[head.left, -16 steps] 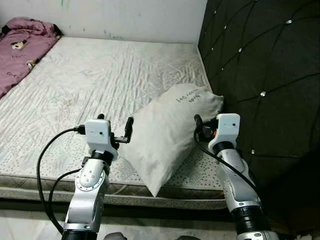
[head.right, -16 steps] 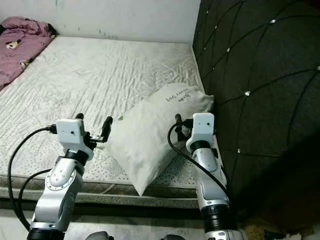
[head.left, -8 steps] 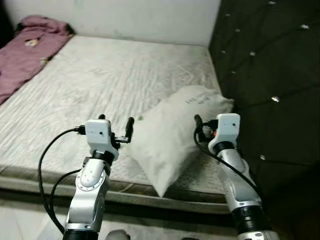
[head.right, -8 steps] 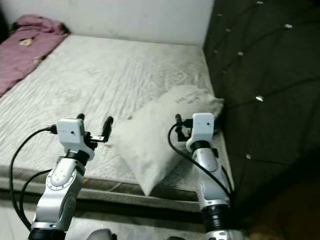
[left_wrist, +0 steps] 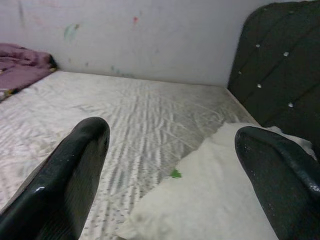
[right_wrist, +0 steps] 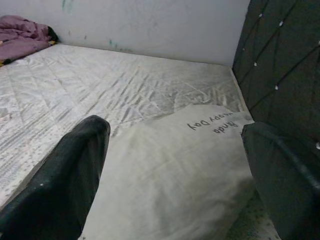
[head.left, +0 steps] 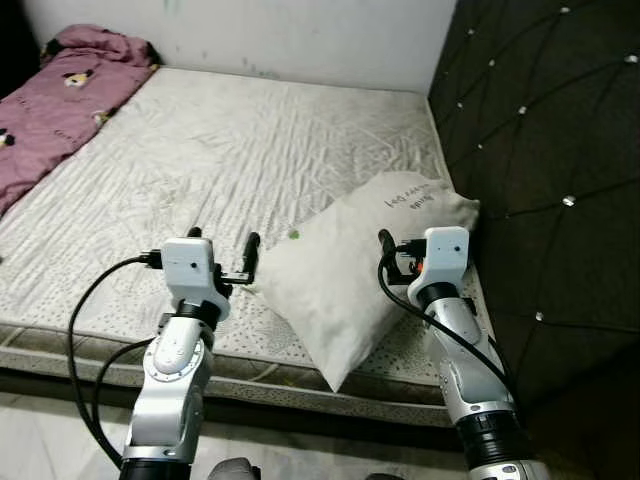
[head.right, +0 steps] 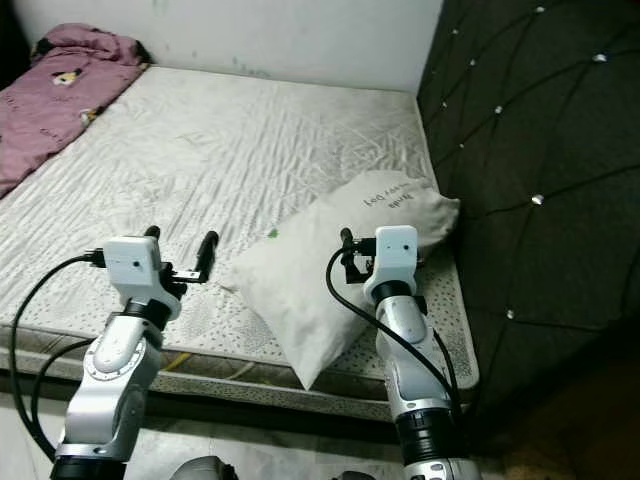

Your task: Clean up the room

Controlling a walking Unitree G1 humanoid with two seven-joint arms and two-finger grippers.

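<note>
A white pillow (head.left: 350, 270) with dark handwriting lies tilted on the bare mattress (head.left: 200, 150), near its front right corner beside the headboard. My left gripper (head.left: 224, 238) hovers open just left of the pillow's near corner, its fingers (left_wrist: 75, 165) apart with nothing between them. My right gripper (head.left: 410, 243) is held over the pillow's right side, open too, and the pillow (right_wrist: 170, 165) lies below and ahead of its fingers (right_wrist: 65, 180). Neither gripper touches the pillow.
A black tufted headboard (head.left: 550, 120) rises along the right. A purple blanket (head.left: 50, 100) is bunched at the mattress's far left. A white wall (head.left: 300, 35) stands behind. The mattress's front edge (head.left: 100, 345) runs just before my arms, with pale floor below.
The whole picture has shifted, so the camera has moved; more of the mattress's front edge and the blanket shows. Both arms keep the same pose and the pillow lies where it was.
</note>
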